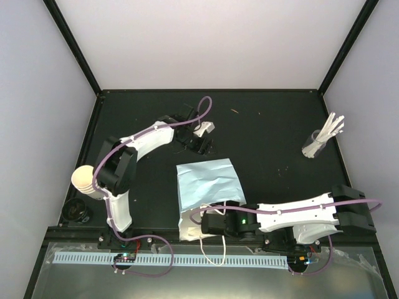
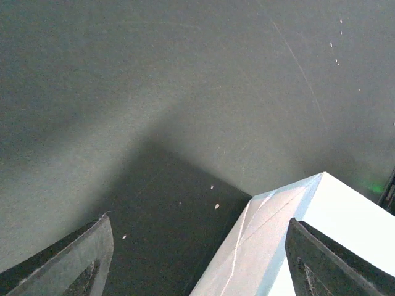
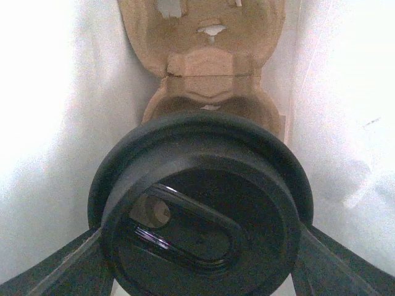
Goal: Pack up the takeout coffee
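Looking through the right wrist camera, I see my right fingers (image 3: 352, 265) clamped on either side of a black-lidded cup (image 3: 203, 185), which fills the lower half of the frame inside the pale bag. The brown carrier (image 3: 207, 68) lies just beyond it, toward the top. From overhead, the right arm reaches left into the mouth of the light-blue bag (image 1: 209, 184), which lies mid-frame on the dark table (image 1: 274, 124). Up top, my left fingers (image 2: 333, 262) are spread wide with nothing between them, hovering over bare table by the bag's corner. A stack of cream cups (image 1: 84, 179) sits far left beside the left arm's elbow, and the glass of sticks (image 1: 321, 142) stands upper right.
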